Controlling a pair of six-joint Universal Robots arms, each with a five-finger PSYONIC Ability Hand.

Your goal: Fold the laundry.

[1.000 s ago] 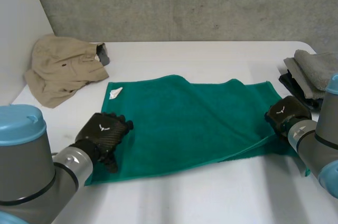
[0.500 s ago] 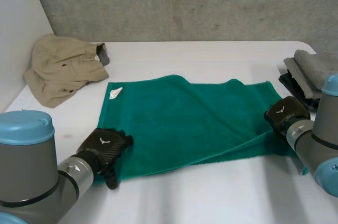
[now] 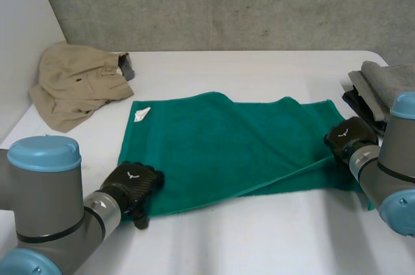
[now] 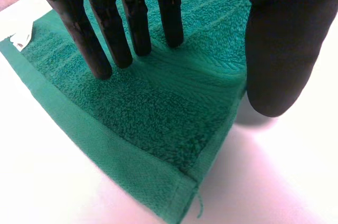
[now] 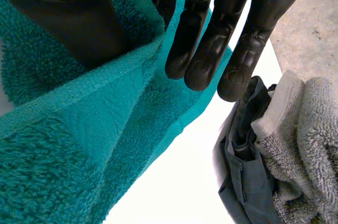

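Observation:
A green towel (image 3: 227,142) lies spread on the white table (image 3: 259,236), with a white tag (image 3: 142,114) near its far left corner. My left hand (image 3: 131,183) rests on the near left corner. In the left wrist view its straight fingers (image 4: 105,39) press on the towel (image 4: 158,123), and the thumb (image 4: 280,49) stands just off the edge. My right hand (image 3: 349,137) is at the towel's right edge. There the lifted towel edge (image 5: 63,145) runs between its thumb (image 5: 68,18) and fingers (image 5: 211,39), pinched.
A crumpled beige garment (image 3: 78,80) lies at the far left of the table. A stack of folded grey and dark cloths (image 3: 386,90) sits at the right edge, close beside my right hand, and its grey cloths (image 5: 301,145) lie just past that hand's fingertips.
My left hand has come down onto the towel at its near left corner. The towel's near right edge has drawn in toward the middle. My right hand has barely moved.

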